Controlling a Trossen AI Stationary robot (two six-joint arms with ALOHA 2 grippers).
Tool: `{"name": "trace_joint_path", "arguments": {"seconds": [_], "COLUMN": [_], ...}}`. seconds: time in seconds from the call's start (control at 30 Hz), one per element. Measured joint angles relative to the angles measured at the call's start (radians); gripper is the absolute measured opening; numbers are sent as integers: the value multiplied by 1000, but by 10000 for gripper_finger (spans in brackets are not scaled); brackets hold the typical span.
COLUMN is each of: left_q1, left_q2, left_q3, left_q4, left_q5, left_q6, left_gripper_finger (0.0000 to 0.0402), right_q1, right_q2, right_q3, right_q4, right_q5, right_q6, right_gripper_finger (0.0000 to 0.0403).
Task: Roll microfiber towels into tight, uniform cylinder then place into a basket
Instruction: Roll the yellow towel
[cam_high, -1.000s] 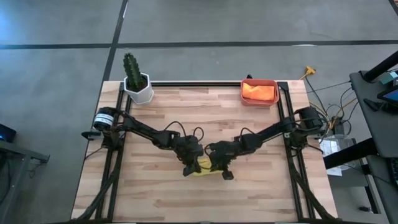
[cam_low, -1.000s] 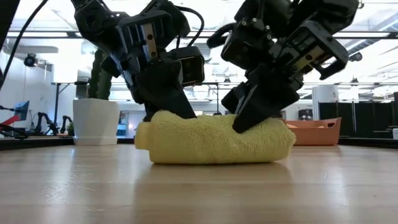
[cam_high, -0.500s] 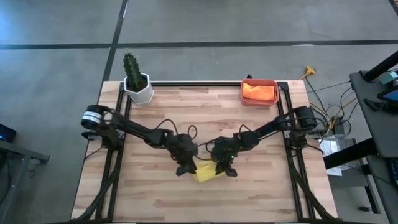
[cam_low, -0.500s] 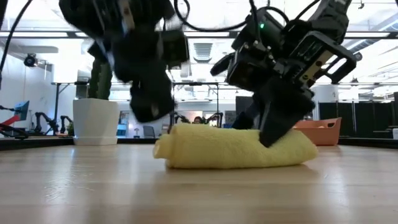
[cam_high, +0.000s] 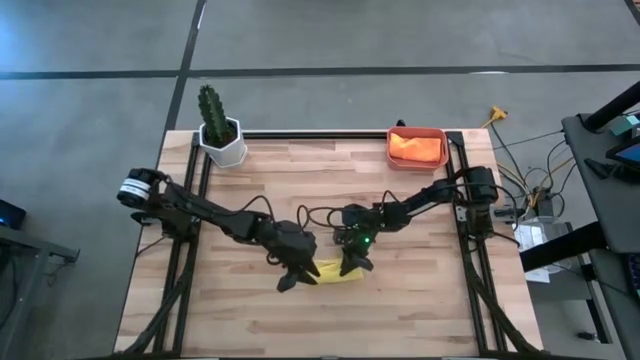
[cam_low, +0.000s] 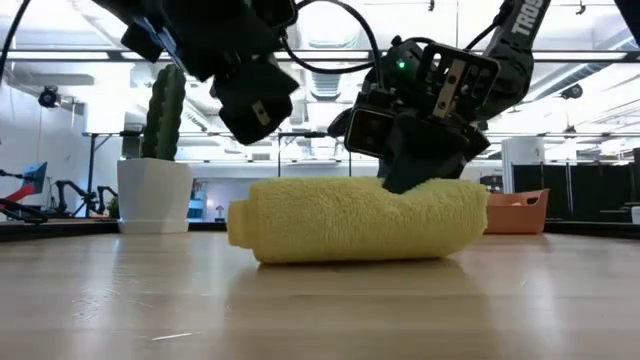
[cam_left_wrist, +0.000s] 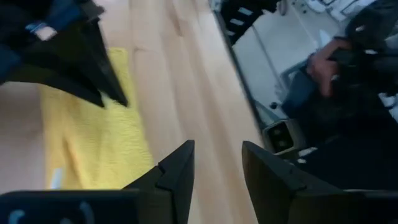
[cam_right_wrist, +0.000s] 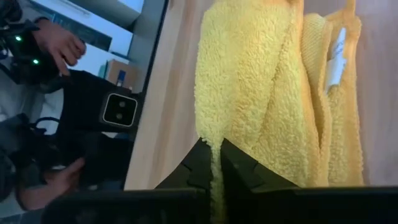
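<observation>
The yellow towel (cam_low: 360, 220), rolled into a thick cylinder, lies on its side on the table near the front middle (cam_high: 335, 270). My right gripper (cam_right_wrist: 214, 152) is shut on it at its right end (cam_low: 410, 180). My left gripper (cam_left_wrist: 217, 146) stands open, raised above and clear of the roll's left end (cam_low: 255, 105). The orange towel (cam_high: 415, 147) lies in the salmon-red basket (cam_high: 417, 131) at the table's far right. My right gripper pinches a thin ridge of the yellow pile (cam_right_wrist: 215, 163) between its two fingertips, on the upper side of the roll near its right end (cam_low: 430, 190). The fingers slant down onto it from the far side. The roll rests on the table along its whole length.
A white pot with a green cactus (cam_high: 221, 128) stands at the far left corner. Black rails run along the table's left and right sides. A person's hand (cam_right_wrist: 59, 46) shows beyond the table edge. Bare wood lies in front of the roll.
My left gripper has come off the roll's left end and risen clear of it. My right gripper has rolled about its wrist and stays on the roll's right end. The roll has shifted slightly on the table and stays lying on its side.
</observation>
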Motion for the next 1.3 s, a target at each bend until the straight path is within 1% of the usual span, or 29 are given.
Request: {"name": "trace_joint_path", "arguments": {"seconds": [0.1,0.23,0.43,0.6,0.77,0.93,1.03,1.2,1.3], "left_q1": [0,0,2,1,-1,-1,0,1,3], "left_q2": [24,52,97,129,170,235,251,243,230], "left_q3": [-1,9,35,55,72,65,70,69,69], "left_q4": [0,12,18,94,70,43,35,29,26], "left_q5": [-60,-149,-152,-133,-129,-130,-155,-286,-305], "left_q6": [30,46,80,82,129,127,124,124,124], "left_gripper_finger": [118,118,118,118,118,118,118,118,118], "right_q1": [-7,-7,-11,-13,-14,-15,-15,-15,-11], "right_q2": [1,6,7,7,7,7,6,3,3], "right_q3": [0,0,-3,-7,-5,-2,1,1,0], "right_q4": [-1,0,3,4,7,11,17,44,43], "right_q5": [4,53,69,78,85,89,91,90,89], "right_q6": [-5,-10,-29,-7,21,54,78,120,130], "right_gripper_finger": [13,13,13,13,13,13,13,13,13]}}
